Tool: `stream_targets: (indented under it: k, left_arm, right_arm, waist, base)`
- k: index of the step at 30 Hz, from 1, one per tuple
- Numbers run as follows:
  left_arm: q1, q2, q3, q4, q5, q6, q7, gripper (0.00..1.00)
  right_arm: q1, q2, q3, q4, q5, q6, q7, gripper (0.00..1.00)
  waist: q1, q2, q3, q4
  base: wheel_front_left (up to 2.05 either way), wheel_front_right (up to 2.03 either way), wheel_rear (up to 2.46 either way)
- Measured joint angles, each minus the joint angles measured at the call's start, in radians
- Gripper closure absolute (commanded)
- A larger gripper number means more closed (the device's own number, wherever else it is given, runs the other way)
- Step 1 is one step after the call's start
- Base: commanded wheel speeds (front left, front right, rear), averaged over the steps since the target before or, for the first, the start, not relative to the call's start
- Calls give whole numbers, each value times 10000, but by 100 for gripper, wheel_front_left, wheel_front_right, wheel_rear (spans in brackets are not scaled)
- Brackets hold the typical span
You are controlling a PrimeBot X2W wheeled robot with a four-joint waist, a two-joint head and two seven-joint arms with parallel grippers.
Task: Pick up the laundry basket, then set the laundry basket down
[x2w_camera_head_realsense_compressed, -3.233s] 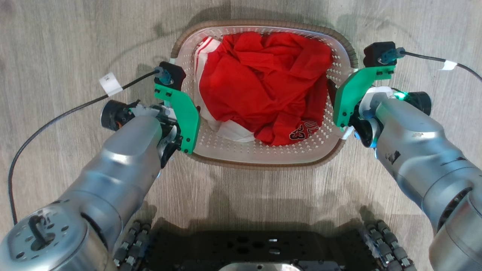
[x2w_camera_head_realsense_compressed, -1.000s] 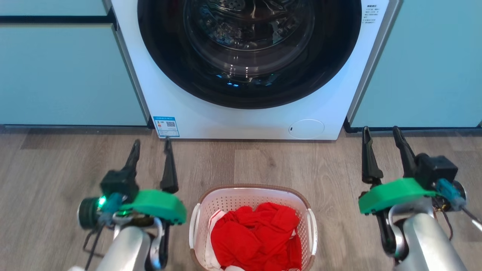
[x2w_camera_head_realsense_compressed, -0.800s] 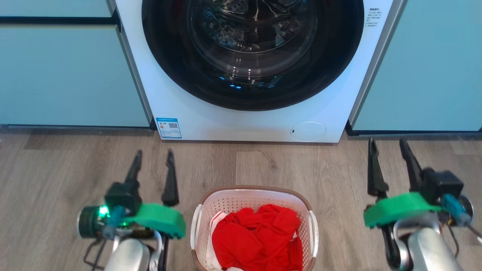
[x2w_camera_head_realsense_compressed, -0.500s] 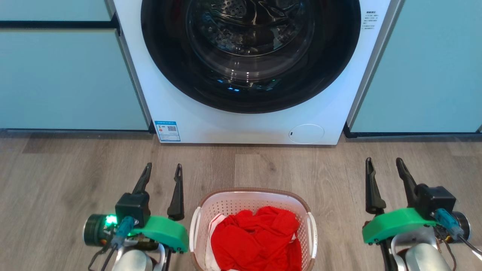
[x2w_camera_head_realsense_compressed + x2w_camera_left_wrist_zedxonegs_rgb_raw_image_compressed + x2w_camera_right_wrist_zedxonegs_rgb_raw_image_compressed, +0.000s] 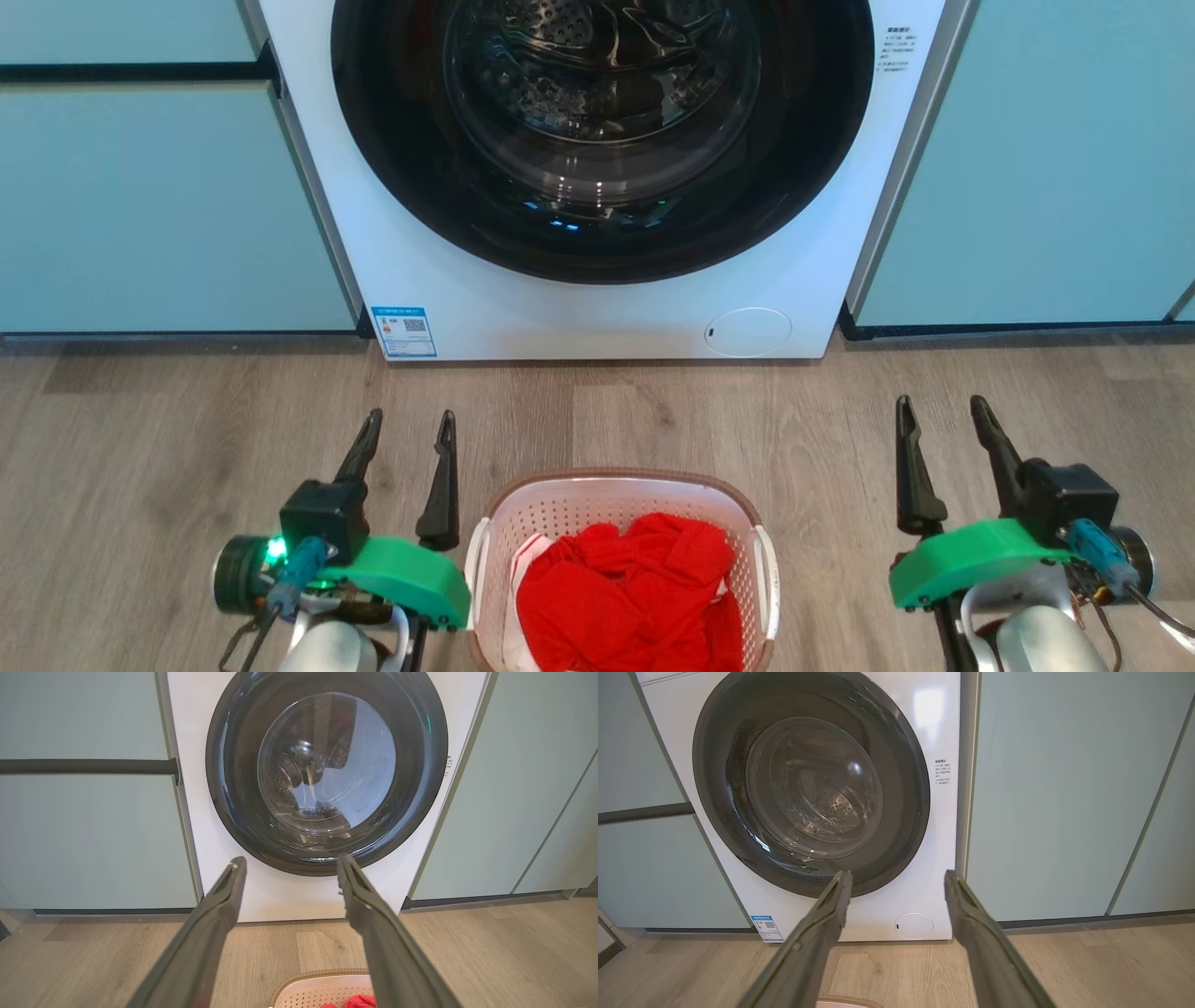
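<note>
Our laundry basket (image 5: pixel 616 479), holding red clothes (image 5: pixel 616 597), sits on the wooden floor (image 5: pixel 140 448) between our arms, its long axis parallel to the washing machine's front. Our left gripper (image 5: pixel 412 415), fingers apart and empty, is just beside it; our right gripper (image 5: pixel 939 403), equally spread, is farther.

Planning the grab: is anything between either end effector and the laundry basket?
Nothing visible does. The laundry basket sits on the wood floor between the left end effector and right end effector, both open.
</note>
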Motion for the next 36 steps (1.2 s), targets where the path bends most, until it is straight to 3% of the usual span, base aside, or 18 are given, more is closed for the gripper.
stream_targets:
  k: [36]
  left_arm:
    - [-4, -2, 25, 130, -280, 15, 0, 0]
  right_arm:
    - [-5, 4, 196, 123, 2, 0, 0, 0]
  waist:
    - [1, 0, -3, -17]
  base:
    - [0, 0, 0]
